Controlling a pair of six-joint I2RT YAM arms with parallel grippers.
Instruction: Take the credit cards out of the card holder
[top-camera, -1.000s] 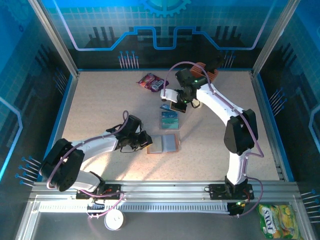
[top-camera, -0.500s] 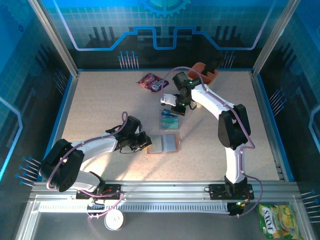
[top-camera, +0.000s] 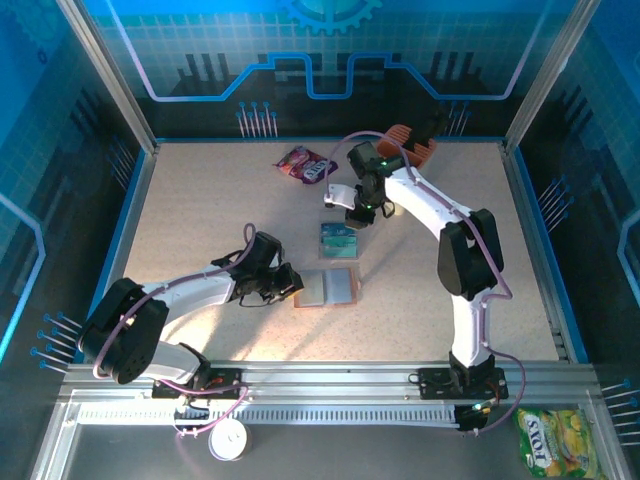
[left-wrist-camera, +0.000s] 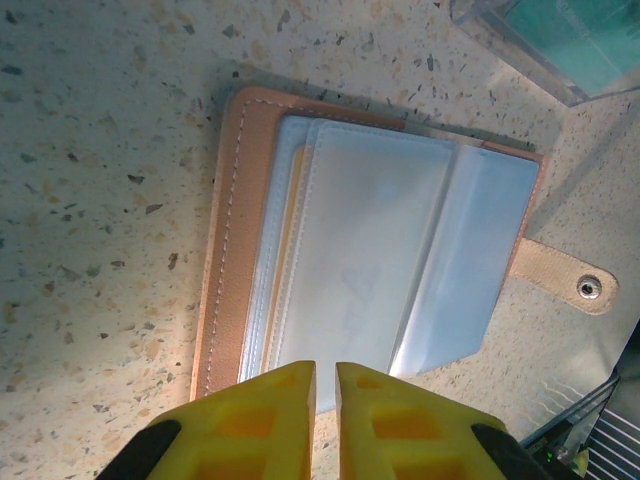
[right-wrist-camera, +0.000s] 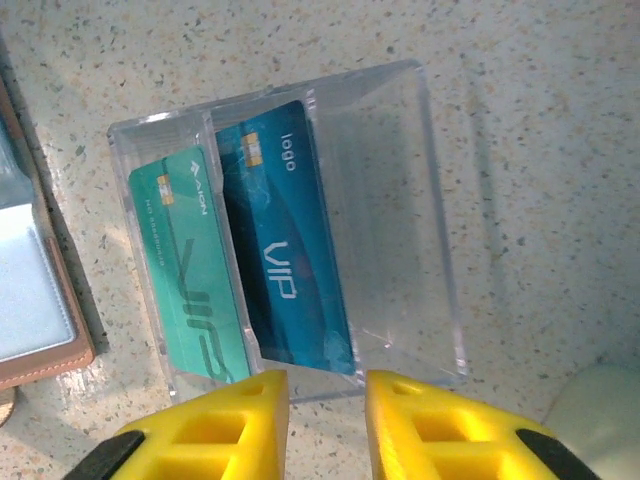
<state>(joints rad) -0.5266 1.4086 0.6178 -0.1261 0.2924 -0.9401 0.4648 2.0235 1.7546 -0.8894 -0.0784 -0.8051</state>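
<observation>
Hovering over a clear tray (right-wrist-camera: 440, 200), the right tool (right-wrist-camera: 327, 385) has its yellow fingers parted and nothing between them. Two of the credit cards lie side by side in the tray, a teal-green one (right-wrist-camera: 185, 270) and a darker blue one (right-wrist-camera: 285, 250) marked VIP. From above, the tray (top-camera: 338, 240) sits on the desk (top-camera: 200, 210) just beyond the card holder (top-camera: 328, 288), which lies spread open near the middle. The left tool (left-wrist-camera: 320, 375) is clenched at the holder's near edge, with only a thin slit between its fingers. It appears to pinch the frosted sleeves (left-wrist-camera: 370, 260) there, though the contact itself is hidden under the fingertips.

The step in hand looks like the end of a drop-off, so the right tool should lift straight up to avoid nudging the tray or tipping the cards. The return to the holder needs a check first. The sleeves look mostly bare, but a tan-orange strip (left-wrist-camera: 290, 230) shows between them and the leather cover (left-wrist-camera: 235, 250), and I cannot tell whether it is a card. If it is, the left tool's hold matters, since the holder would slide without an anchor. The right tool should come in flat, catch the exposed edge and pull along the pocket's opening.
</observation>
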